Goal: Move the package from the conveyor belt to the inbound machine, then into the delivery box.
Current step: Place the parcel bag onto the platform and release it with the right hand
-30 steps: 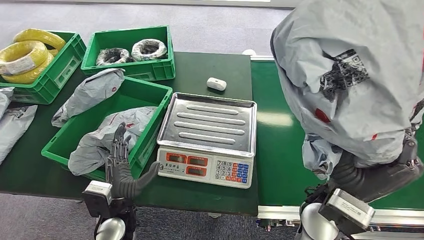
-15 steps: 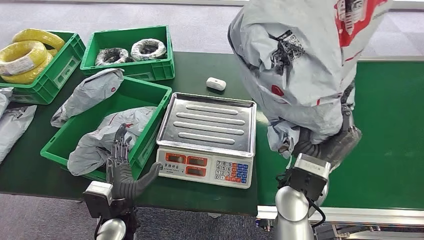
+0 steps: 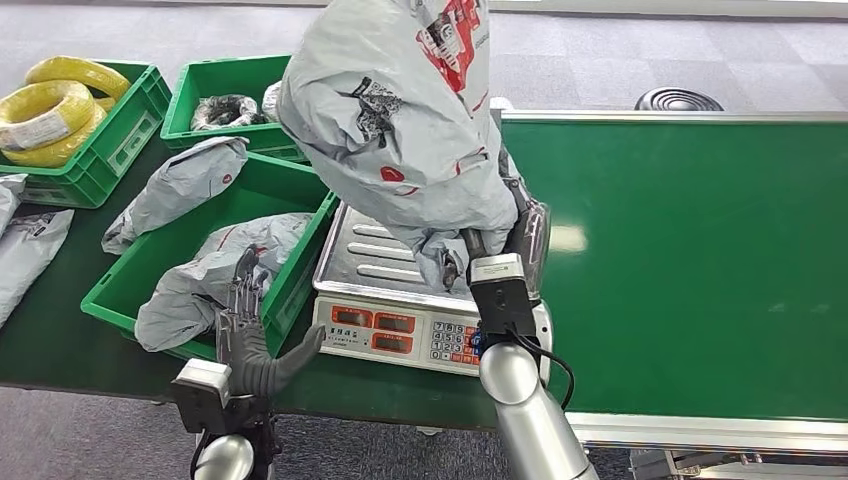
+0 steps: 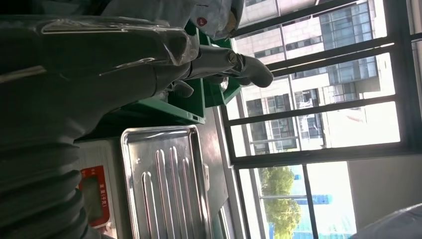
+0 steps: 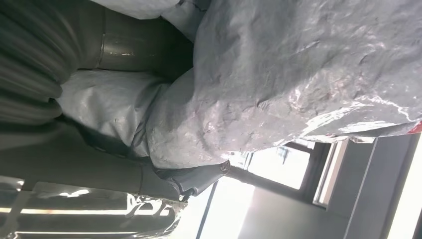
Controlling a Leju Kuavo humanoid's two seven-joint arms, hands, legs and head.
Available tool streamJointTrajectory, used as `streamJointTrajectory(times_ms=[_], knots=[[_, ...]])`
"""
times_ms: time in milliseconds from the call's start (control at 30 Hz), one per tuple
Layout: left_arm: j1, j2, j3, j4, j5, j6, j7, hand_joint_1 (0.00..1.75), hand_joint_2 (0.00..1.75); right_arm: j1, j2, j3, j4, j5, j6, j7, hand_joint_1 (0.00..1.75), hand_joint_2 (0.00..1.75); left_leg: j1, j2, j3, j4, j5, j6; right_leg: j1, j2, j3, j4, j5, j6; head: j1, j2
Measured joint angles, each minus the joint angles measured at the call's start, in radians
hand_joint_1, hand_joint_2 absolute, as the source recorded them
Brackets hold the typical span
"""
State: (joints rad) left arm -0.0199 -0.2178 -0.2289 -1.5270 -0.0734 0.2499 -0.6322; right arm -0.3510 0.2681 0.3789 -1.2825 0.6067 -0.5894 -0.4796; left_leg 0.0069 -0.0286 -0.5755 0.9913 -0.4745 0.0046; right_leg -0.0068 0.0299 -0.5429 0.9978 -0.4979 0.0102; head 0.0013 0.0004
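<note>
My right hand [image 3: 510, 235] grips a large grey plastic package [image 3: 400, 110] with a red mark and a black code, holding it up over the steel pan of the scale [image 3: 395, 330]. The package hides most of that hand; the right wrist view has the crinkled grey package [image 5: 298, 84] pressed against the hand [image 5: 74, 99]. The green conveyor belt [image 3: 690, 260] lies bare to the right. My left hand [image 3: 245, 335] stands upright with fingers apart at the table's near edge, beside the nearest green box [image 3: 300, 275], holding nothing. The left wrist view has the hand [image 4: 99, 59] beside the scale pan [image 4: 164, 184].
The near green box holds two grey packages [image 3: 215, 270]. More grey packages [image 3: 25, 250] lie at the far left. Green crates at the back hold yellow coils [image 3: 50, 110] and wrapped dark coils [image 3: 225, 110]. A round black object [image 3: 678, 100] sits on the floor beyond the belt.
My right arm has swung left with the package, from above the conveyor belt to above the scale. The left hand has stayed in place.
</note>
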Motion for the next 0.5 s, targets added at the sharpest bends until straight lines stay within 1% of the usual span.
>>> streamJointTrajectory(times_ms=[100, 133, 233, 267, 300, 400, 500], knots=[[0.001, 0.0, 0.0, -0.001, -0.002, -0.001, 0.002, 0.0, 1.75, 0.0, -0.01, 0.019, 0.008, -0.003, 0.008, -0.002, 1.46, 1.75, 0.0, 0.0, 0.0, 0.0, 0.0, 0.0, 0.0, 0.0, 0.0, 0.0, 0.0, 0.0, 0.0, 0.0], [0.001, 0.0, 0.0, -0.001, -0.002, -0.002, 0.002, 0.0, 1.75, 0.0, -0.013, 0.024, 0.011, -0.004, 0.012, -0.002, 1.33, 1.75, 0.0, 0.0, 0.0, 0.0, 0.0, 0.0, 0.0, 0.0, 0.0, 0.0, 0.0, 0.0, 0.0, 0.0], [0.001, 0.0, 0.0, -0.001, -0.002, 0.0, 0.002, 0.0, 1.75, 0.0, -0.018, 0.033, 0.02, -0.01, 0.015, -0.001, 0.26, 1.75, 0.0, 0.0, 0.0, 0.0, 0.0, 0.0, 0.0, 0.0, 0.0, 0.0, 0.0, 0.0, 0.0, 0.0], [0.001, 0.0, 0.0, -0.001, -0.002, 0.001, 0.003, 0.0, 1.75, -0.001, -0.018, 0.034, 0.025, -0.011, 0.011, 0.003, 0.03, 1.75, 0.0, 0.0, 0.0, 0.0, 0.0, 0.0, 0.0, 0.0, 0.0, 0.0, 0.0, 0.0, 0.0, 0.0], [0.002, 0.001, 0.0, -0.002, -0.002, 0.002, 0.004, 0.0, 1.75, -0.002, -0.018, 0.035, 0.033, -0.011, 0.001, 0.008, 0.0, 1.75, 0.0, 0.0, 0.0, 0.0, 0.0, 0.0, 0.0, 0.0, 0.0, 0.0, 0.0, 0.0, 0.0, 0.0], [0.006, 0.001, 0.0, -0.007, -0.005, 0.01, 0.009, 0.0, 1.75, -0.006, -0.018, 0.03, 0.072, -0.019, -0.039, 0.018, 0.0, 1.75, 0.0, 0.0, 0.0, 0.0, 0.0, 0.0, 0.0, 0.0, 0.0, 0.0, 0.0, 0.0, 0.0, 0.0], [0.008, 0.001, 0.0, -0.012, -0.009, 0.014, 0.011, 0.0, 1.75, -0.008, -0.018, 0.024, 0.107, -0.024, -0.059, 0.017, 0.0, 1.75, 0.0, 0.0, 0.0, 0.0, 0.0, 0.0, 0.0, 0.0, 0.0, 0.0, 0.0, 0.0, 0.0, 0.0]])
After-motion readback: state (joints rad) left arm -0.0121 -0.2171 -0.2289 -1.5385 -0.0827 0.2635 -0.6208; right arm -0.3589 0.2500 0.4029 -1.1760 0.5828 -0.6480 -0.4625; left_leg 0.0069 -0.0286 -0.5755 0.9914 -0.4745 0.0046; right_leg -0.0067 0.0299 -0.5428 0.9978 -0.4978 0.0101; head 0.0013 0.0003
